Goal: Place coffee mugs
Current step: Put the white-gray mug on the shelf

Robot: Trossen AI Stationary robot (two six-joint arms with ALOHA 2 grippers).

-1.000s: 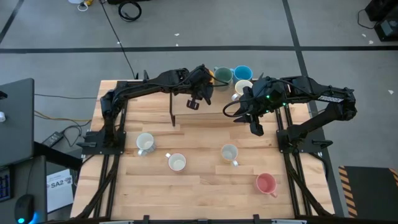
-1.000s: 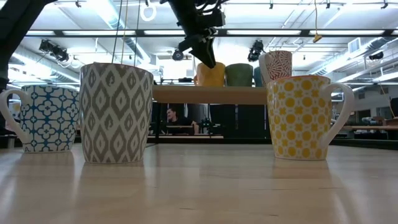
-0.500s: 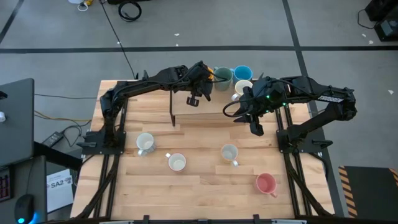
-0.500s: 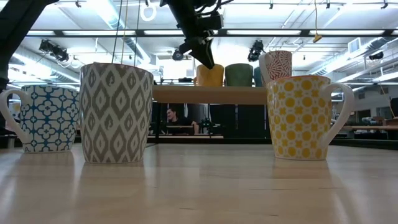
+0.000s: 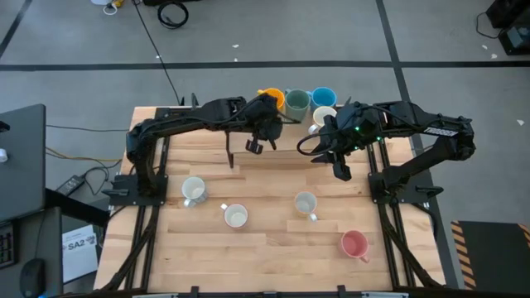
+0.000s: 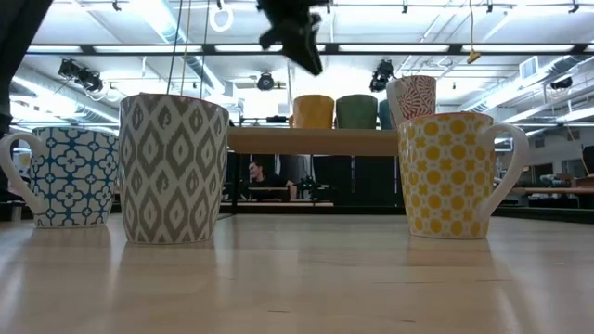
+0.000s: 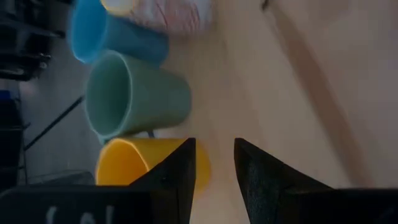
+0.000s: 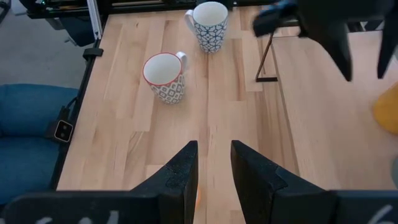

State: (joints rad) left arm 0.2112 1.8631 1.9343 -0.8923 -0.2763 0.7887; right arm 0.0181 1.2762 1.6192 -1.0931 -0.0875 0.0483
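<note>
Three mugs stand on the table (image 6: 297, 278) near the camera's edge: a blue-and-white patterned mug (image 6: 72, 176), a grey-and-white patterned mug (image 6: 173, 168) just beside it, and, well apart from both, a yellow-patterned mug (image 6: 451, 174). Farther back, a raised shelf (image 6: 316, 140) carries an orange mug (image 6: 314, 111), a green mug (image 6: 356, 111) and a red-patterned mug (image 6: 412, 96). A dark hand (image 6: 295, 30), probably the left arm's, hangs above the orange mug, apart from it.

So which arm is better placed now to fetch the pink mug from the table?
Probably the right. The pink mug stands on the right arm's side of the table, and the right gripper hangs empty nearer to it. The left gripper, also empty, is above the shelf by the orange mug.
</note>
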